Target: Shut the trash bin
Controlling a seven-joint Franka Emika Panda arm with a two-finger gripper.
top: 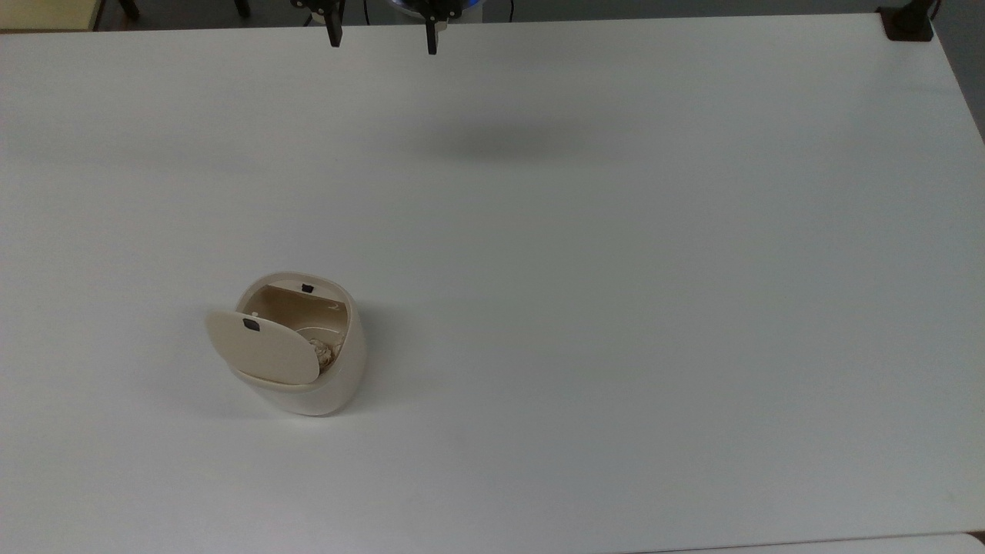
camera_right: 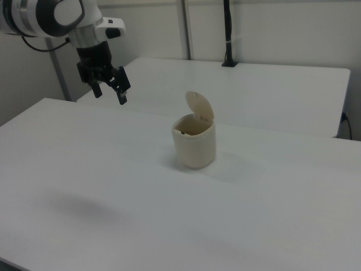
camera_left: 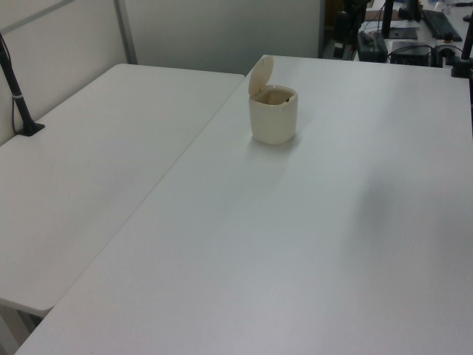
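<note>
I'm seeing the trash bin [top: 304, 362] sitting on the white table [top: 616, 308], toward the top view's lower left, with its beige lid [top: 262, 346] standing up on its hinge and the mouth showing. Something crumpled is lying inside. The gripper [camera_right: 109, 92] is hanging above the table, well apart from the bin, at the right view's upper left. Its fingers [top: 334, 31] are standing spread wide, gripping nothing.

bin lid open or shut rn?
Open. The trash bin has its lid standing up off the rim, and the top view looks into the cavity. The claw hangs apart from it, fingers spread.
</note>
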